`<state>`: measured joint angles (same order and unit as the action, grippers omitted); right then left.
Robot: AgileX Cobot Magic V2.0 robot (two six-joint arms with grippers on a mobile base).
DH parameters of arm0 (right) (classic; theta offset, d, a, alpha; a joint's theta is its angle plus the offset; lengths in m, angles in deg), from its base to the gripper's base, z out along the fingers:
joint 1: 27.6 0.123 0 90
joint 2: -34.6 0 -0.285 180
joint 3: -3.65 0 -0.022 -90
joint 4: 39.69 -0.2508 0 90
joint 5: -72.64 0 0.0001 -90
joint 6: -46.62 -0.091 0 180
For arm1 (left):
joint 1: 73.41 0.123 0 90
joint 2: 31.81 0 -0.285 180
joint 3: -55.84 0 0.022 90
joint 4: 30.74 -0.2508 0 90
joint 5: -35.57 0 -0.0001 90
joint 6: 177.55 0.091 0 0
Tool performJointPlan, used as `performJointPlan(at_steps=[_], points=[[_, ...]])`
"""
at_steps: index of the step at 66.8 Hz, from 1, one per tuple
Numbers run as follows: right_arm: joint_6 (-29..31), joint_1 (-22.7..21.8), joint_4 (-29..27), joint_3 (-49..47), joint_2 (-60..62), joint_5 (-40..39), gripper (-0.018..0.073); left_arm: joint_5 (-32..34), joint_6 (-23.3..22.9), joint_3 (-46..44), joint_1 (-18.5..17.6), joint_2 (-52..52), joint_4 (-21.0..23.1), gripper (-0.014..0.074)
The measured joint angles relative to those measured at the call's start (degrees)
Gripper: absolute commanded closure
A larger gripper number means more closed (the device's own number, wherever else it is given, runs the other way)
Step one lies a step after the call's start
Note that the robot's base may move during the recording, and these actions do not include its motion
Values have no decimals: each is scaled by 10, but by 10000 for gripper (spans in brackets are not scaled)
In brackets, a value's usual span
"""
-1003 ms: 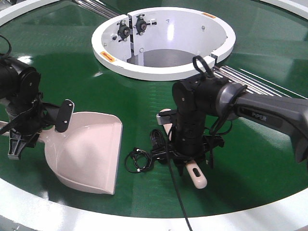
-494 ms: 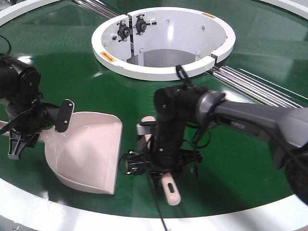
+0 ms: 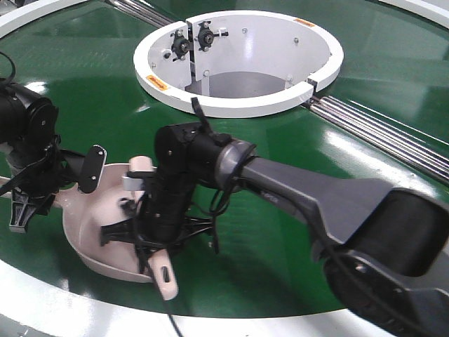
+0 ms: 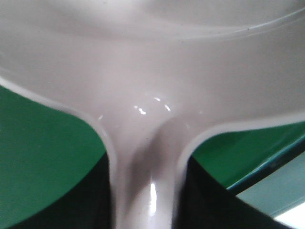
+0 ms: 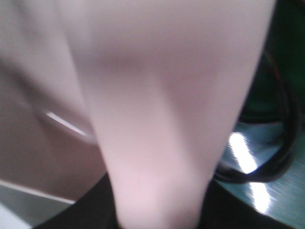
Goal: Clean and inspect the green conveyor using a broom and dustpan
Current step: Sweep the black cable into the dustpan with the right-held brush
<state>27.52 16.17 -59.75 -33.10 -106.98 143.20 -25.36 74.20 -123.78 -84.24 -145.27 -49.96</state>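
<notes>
Left claw (image 3: 56,191) is clenched on the dustpan (image 3: 83,228) right where the handle meets the pan. The left wrist view is basically nothing but that pale neck (image 4: 143,143), with dark claw parts on either side of it. The pan sits flat on the green conveyor (image 3: 295,161), near the front white rim.

The right arm stretches all the way across, and its claw (image 3: 151,230) is grasping the broom (image 3: 166,277) around the middle. The broom stands steeply over the pan, with the handle end poking out past the pan's front edge. The right wrist view is just a blurry pink handle (image 5: 157,119) with a loop of black cable (image 5: 281,143) beside it. I can't tell whether the bristles touch the pan.

The white hub (image 3: 238,105) and metal rollers (image 3: 379,126) sit further back.
</notes>
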Motion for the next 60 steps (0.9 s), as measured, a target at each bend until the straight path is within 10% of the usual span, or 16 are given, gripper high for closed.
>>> performJointPlan(at_steps=[60], points=[[-9,-29,120,7,118,6,561,1,0,0,0,0,-1,603]])
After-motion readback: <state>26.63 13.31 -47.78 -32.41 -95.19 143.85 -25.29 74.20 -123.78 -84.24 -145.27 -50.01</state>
